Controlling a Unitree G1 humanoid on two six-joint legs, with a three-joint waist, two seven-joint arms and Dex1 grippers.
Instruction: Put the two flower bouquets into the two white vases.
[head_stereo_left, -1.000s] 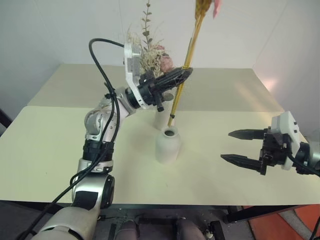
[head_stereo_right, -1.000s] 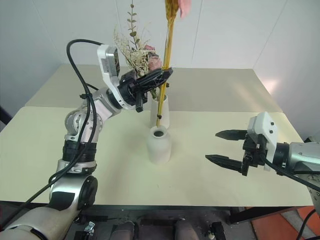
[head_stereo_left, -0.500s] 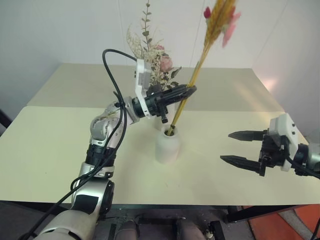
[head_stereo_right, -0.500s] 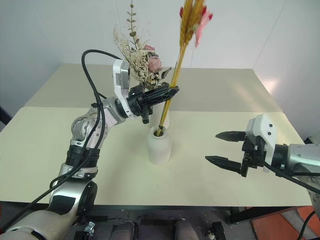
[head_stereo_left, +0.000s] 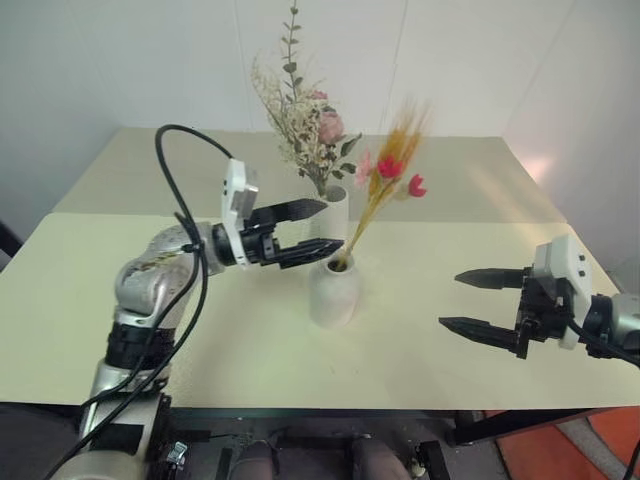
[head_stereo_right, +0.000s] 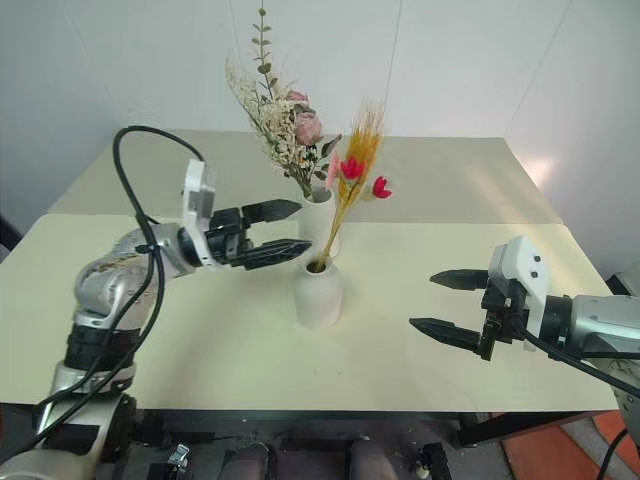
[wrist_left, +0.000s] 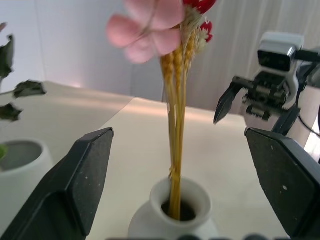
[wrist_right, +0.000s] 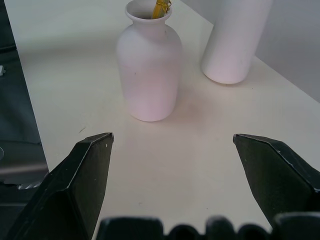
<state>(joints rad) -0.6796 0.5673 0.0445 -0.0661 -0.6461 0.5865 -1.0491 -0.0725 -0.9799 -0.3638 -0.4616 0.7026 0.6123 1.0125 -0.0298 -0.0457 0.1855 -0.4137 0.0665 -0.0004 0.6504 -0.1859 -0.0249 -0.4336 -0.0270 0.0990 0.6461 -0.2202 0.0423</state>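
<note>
The shorter, rounded vase (head_stereo_left: 334, 289) stands near the centre of the frame on the pale surface (head_stereo_left: 420, 350). The slim bouquet (head_stereo_left: 382, 205) sits with its yellow-orange stems in that vase's narrow neck, leaning toward the upper right, its red and pink flowers and straw tips blurred at the top. In the left wrist view the stems enter the vase mouth with no finger touching them.

The tall tapered vase (head_stereo_left: 334, 205) stands just behind the rounded one, toward the top of the frame. The bushy bouquet (head_stereo_left: 300, 115) rises from its wide mouth, with a pink bloom and green leaves visible.

The left hand (head_stereo_left: 315, 228) is at centre left, pointing right. Its two black fingers are spread apart, one above the other, tips just left of the rounded vase's neck and gripping nothing.

The right hand (head_stereo_left: 470, 300) is at the lower right of the frame, well apart from both vases, pointing left. Its fingers are spread wide and it is empty. In the right wrist view both vases stand beyond its parted fingers (wrist_right: 80, 185).
</note>
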